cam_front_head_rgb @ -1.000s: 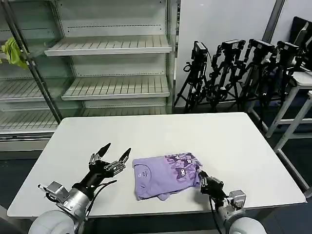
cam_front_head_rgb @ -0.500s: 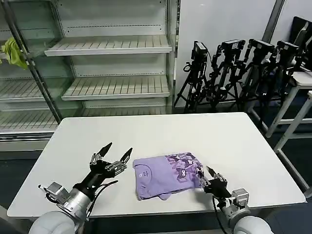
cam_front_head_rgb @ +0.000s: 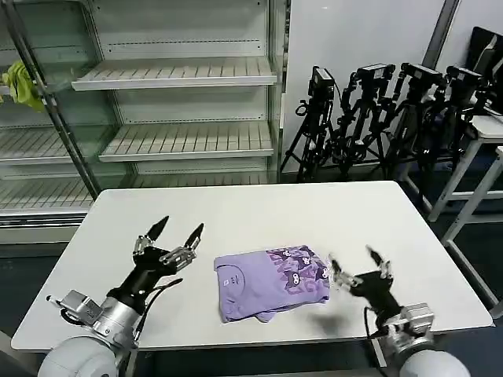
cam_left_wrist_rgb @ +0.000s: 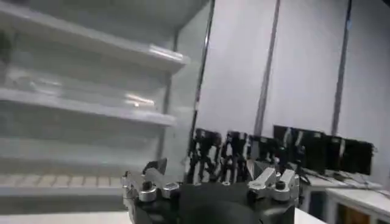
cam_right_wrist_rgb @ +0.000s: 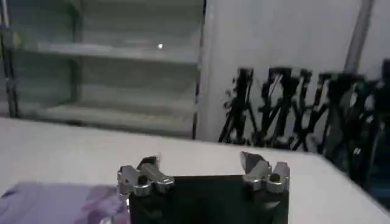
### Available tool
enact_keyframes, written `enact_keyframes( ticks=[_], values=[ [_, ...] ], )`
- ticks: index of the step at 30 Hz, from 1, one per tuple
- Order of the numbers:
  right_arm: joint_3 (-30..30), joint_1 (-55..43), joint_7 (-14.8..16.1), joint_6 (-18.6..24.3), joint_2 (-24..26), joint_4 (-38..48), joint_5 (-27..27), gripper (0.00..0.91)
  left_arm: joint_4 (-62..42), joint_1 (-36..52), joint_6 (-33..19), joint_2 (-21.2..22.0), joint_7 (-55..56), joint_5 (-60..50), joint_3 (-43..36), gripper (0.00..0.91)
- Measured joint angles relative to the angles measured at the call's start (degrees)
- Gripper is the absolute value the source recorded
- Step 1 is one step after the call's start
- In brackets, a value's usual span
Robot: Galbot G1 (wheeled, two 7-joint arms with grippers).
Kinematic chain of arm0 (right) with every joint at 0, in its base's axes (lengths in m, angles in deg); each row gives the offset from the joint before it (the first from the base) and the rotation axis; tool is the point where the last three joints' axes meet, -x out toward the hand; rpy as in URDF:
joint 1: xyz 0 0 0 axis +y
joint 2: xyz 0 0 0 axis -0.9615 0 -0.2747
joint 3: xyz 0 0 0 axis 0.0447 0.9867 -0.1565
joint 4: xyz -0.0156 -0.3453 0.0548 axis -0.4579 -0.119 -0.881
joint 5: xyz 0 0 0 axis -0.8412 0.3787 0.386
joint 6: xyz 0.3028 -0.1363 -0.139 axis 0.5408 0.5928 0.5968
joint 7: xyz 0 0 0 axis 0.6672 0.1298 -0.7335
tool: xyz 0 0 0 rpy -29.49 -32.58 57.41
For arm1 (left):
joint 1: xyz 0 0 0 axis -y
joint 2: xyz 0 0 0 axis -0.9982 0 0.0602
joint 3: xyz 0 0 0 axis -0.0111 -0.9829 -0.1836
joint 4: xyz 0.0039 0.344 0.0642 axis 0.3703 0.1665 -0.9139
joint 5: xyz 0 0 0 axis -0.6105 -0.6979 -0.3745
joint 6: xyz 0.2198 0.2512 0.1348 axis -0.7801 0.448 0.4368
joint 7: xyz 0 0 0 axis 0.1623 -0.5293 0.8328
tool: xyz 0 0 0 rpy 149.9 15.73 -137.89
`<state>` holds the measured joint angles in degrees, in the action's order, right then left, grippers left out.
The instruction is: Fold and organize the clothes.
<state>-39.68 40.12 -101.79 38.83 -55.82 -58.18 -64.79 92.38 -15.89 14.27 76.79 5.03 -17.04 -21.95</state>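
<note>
The lavender T-shirt (cam_front_head_rgb: 271, 280) lies folded into a compact, roughly rectangular bundle on the white table (cam_front_head_rgb: 259, 216), near the table's front edge and about midway across. Its plain side with the neck opening faces the robot's left, and the dark cartoon print shows on the half toward the robot's right.

The right gripper (cam_front_head_rgb: 357, 263) hovers just beside the shirt's right edge, jaws spread wide and holding nothing; in the right wrist view a corner of the shirt (cam_right_wrist_rgb: 58, 204) lies below its fingers (cam_right_wrist_rgb: 143, 176).

The left gripper (cam_front_head_rgb: 177, 230) is raised above the table to the shirt's left, apart from it, jaws wide and empty.

Behind the table stands a shelving unit (cam_front_head_rgb: 177, 75); a yellow-green cloth (cam_front_head_rgb: 22, 85) hangs at its left end. Black tripods (cam_front_head_rgb: 377, 118) stand to the right.
</note>
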Motion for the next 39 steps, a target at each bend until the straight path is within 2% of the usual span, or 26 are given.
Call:
enact_keyframes(
  ticks=[10,17,25,39],
  values=[
    [-11.43,1.59,1.47,1.81,-2.07,-3.8,6.13,0.907,-0.28,1.97,-5.11,-0.83,-2.54,-2.86,4.86,0.907],
    [-17.29,2.74,2.1,2.81,-3.46,-5.27,9.65,0.907,-0.53,3.02,-6.73,-0.76,-5.21,-5.95,7.52,0.907],
    [-20.45,2.33,3.36,2.85,-4.66,-6.05,11.42,0.907,0.16,3.24,-7.06,-0.37,-6.81,-7.49,9.93,0.907],
    [-21.54,0.6,6.27,4.6,-7.62,-5.06,14.52,0.907,1.29,3.19,-7.78,-0.14,-6.81,-7.64,11.36,0.907]
  ],
)
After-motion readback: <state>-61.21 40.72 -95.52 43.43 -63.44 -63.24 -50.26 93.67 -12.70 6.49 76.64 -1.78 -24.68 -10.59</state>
